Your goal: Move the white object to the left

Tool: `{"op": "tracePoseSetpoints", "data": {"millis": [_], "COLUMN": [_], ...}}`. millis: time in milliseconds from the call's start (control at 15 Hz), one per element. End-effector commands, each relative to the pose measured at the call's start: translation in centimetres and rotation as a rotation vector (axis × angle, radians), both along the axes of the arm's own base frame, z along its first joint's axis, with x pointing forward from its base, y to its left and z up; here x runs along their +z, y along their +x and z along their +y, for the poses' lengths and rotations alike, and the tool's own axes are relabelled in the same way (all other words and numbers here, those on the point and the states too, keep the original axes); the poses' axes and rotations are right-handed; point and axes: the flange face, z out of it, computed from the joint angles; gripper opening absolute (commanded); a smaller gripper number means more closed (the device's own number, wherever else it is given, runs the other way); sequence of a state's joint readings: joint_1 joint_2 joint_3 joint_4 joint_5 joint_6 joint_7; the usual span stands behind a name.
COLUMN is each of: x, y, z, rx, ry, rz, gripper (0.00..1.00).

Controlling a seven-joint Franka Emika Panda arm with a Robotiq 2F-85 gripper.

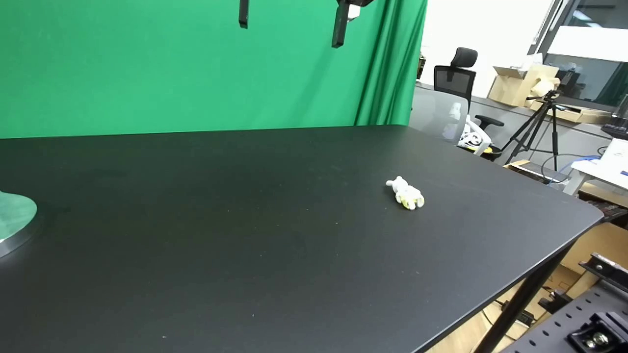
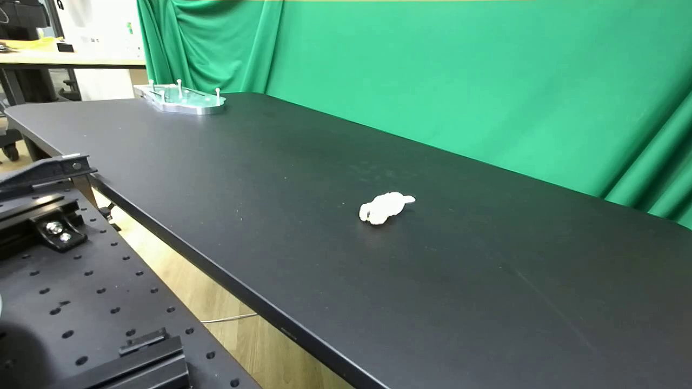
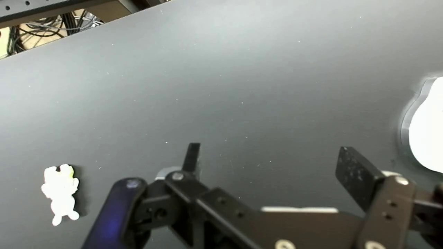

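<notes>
The white object is a small lumpy off-white figure lying on the black table. In an exterior view the white object (image 1: 406, 193) is right of the middle, with a yellowish patch at its near end. In an exterior view the white object (image 2: 385, 207) is near the middle. In the wrist view the white object (image 3: 61, 193) lies at the lower left, outside the fingers. My gripper (image 3: 271, 148) is open with nothing between its fingers. In an exterior view the gripper (image 1: 290, 34) hangs high above the table, only its fingertips showing, left of the white object.
A pale green plate with a metal rim stands on the table, in an exterior view (image 1: 14, 215), in an exterior view with upright pegs (image 2: 186, 101), and in the wrist view at the right (image 3: 429, 128). A green curtain (image 1: 196, 63) hangs behind the table (image 1: 245, 274). A perforated base plate (image 2: 108, 302) lies beyond the table edge.
</notes>
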State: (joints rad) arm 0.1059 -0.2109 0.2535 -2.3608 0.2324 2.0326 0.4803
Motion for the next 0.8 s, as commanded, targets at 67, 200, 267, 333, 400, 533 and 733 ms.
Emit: {"op": "tracePoseSetpoints", "data": {"millis": [67,200,267,333,400,533,733], "x": [-1.7,-3.4,-4.4,-5.3,-6.4,-8.4,-10.7], "y": [-0.7,-1.4,-1.9,-2.4,-2.9,-4.1,-6.2], "z": [-1.5,-3.1,-4.0,-5.0,-6.0,-8.2,-11.9], "rx": [-0.018,-0.031,-0.043,-0.051,-0.064,-0.112,-0.227], "ry": [-0.052,-0.095,-0.111,-0.13,-0.148,-0.181,-0.199], "rz": [-0.039,-0.063,-0.073,-0.083,-0.091,-0.113,-0.155], "gripper": [1.0,1.0,1.0,1.0,1.0,1.0,1.0]}}
